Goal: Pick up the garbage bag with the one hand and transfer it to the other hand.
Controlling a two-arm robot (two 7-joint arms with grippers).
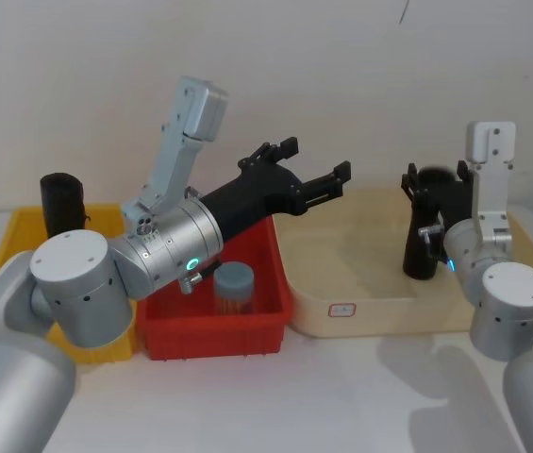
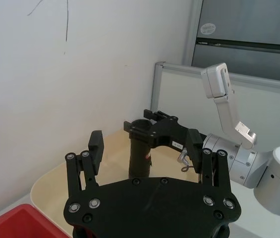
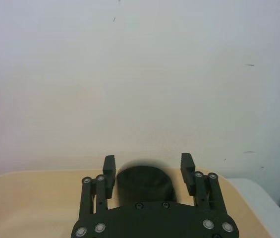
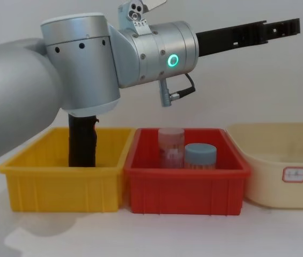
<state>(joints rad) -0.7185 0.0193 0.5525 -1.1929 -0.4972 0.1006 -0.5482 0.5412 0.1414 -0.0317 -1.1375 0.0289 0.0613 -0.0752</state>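
The black cylindrical plastic garbage-bag roll [image 2: 139, 159] bears a red-and-white sticker [image 2: 148, 156]. The rectangular plastic bin [image 4: 60, 187] is yellow, the plastic crate [image 4: 186, 193] red, and the plastic tub [image 4: 269, 160] cream.

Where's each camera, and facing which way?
Head: high, looking down on the tub; both arms show.
Chest: low, looking across the red bin; left arm shows.
Left wrist: behind left end effector, facing right end effector flanking the bag.
Right wrist: behind right end effector, facing bag and wall.
Shared: both wrists see the bag.

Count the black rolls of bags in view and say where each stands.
2. The first roll stands in the yellow bin, robot's left. The second roll, red-stickered, stands in the beige tub between the right gripper's open fingers. The arms may hide more.
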